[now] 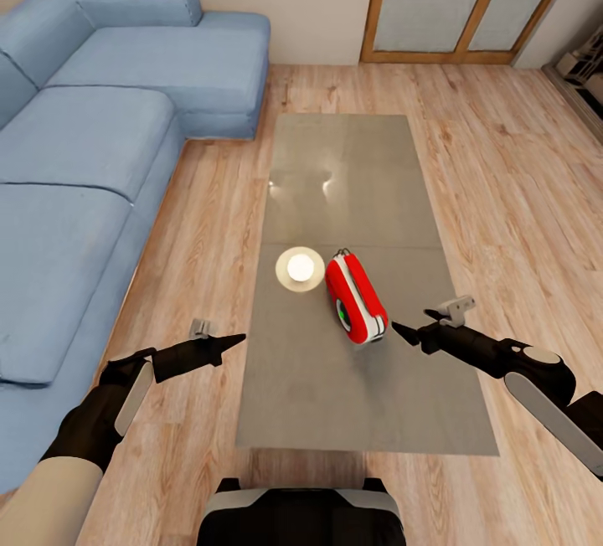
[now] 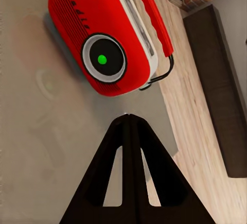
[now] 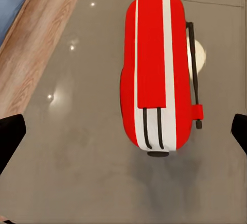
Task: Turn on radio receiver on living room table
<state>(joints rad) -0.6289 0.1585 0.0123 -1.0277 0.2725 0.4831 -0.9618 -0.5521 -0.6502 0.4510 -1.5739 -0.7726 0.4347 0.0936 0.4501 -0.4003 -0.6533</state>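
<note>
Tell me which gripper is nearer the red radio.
Right. The right gripper hovers just beside the radio, fingers spread. The left gripper is farther off, past the table edge, shut.

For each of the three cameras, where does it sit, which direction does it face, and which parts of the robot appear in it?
Head view: high on the robot, facing forward and down over the table; both arms and the base show.
Left wrist view: on the left arm, facing the radio receiver dial; shut left end effector shows.
Right wrist view: on the right arm, facing the radio's top; open fingertips at the edges.
All three share the radio.
</note>
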